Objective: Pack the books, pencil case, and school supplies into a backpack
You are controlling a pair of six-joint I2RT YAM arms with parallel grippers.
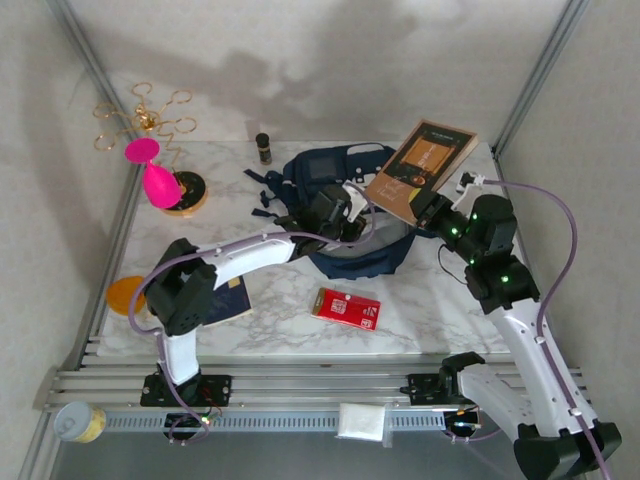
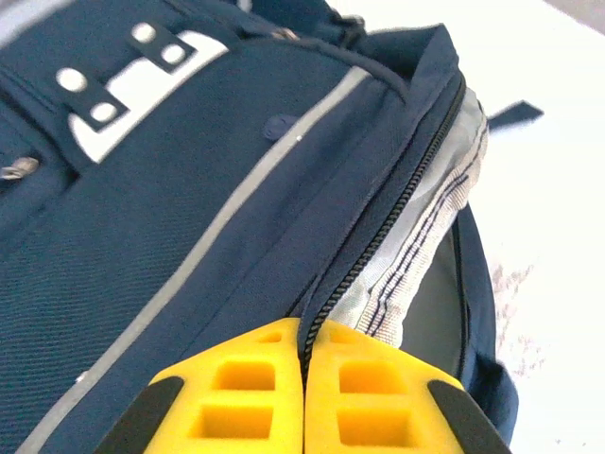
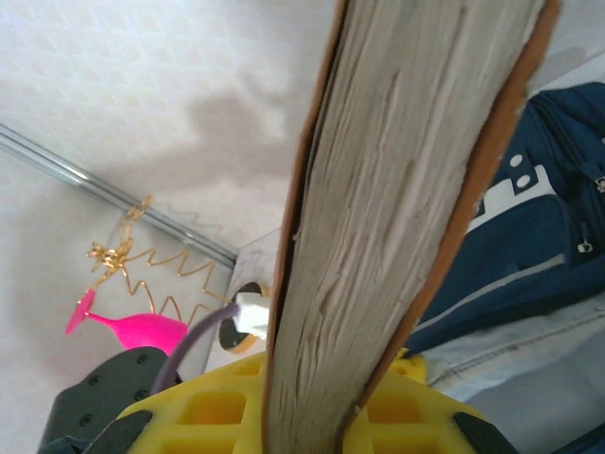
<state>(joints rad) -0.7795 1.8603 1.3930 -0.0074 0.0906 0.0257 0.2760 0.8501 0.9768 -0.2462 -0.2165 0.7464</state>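
A: Can we read anything on the brown book?

B: We can't. From above, its cover is tan card with a dark framed panel and a line of small print along the top, too fine to read. In the right wrist view we see the book edge-on, with rough cream pages between thin brown covers.

A: And the right gripper?

B: We see its yellow fingers clamped on the book's lower edge. It holds the book tilted in the air, above the backpack's right end.

A: Where is the backpack?

B: It lies on the marble table, mid-rear. Up close the backpack is navy woven fabric with a pale grey stripe, a white patch with round studs and a grey lining.

A: The left gripper?

B: We see the left gripper with its pads together, pinching the fabric at the dark zip.

A: Any labels elsewhere?

B: A flat red packet near the front has a white label, but we can't read it. A navy book lies partly under the left arm.
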